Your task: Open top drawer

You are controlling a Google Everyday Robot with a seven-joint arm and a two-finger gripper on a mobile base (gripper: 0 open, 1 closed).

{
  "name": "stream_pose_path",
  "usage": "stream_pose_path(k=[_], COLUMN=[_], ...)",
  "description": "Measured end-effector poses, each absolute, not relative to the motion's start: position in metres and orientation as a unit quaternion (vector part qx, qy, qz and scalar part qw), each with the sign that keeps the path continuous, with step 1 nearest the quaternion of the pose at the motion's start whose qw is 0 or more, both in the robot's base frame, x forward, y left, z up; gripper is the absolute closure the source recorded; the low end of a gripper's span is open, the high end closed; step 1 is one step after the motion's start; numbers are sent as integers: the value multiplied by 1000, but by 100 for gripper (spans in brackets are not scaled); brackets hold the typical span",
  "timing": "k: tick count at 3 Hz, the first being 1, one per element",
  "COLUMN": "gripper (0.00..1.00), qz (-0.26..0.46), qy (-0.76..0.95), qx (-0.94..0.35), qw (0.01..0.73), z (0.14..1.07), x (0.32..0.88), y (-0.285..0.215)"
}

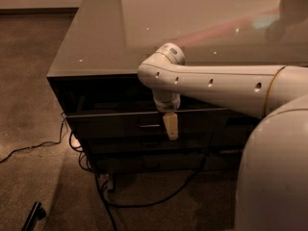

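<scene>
The top drawer (106,125), dark grey with a small loop handle (149,126), stood slightly pulled out under the desk (96,47) top. The gripper (170,126) hung just beside that handle; whether spread or pinching, I cannot tell.

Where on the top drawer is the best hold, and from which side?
Probably the small loop handle at the centre of the top drawer front, approached head-on from the front: it alone stands out from the flat face. The gripper hangs close beside it.
</scene>
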State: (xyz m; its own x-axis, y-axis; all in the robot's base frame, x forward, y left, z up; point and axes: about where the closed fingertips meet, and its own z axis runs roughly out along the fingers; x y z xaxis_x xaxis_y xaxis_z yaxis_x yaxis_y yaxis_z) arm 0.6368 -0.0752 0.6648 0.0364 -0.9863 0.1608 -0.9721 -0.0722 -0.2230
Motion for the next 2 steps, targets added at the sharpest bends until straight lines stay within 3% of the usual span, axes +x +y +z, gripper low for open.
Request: stream_pose_path(k=[2], gripper=[0], qz=[-152], qy=[681], qx=[-716], qw=[16], z=[654], x=[620], y=[-79])
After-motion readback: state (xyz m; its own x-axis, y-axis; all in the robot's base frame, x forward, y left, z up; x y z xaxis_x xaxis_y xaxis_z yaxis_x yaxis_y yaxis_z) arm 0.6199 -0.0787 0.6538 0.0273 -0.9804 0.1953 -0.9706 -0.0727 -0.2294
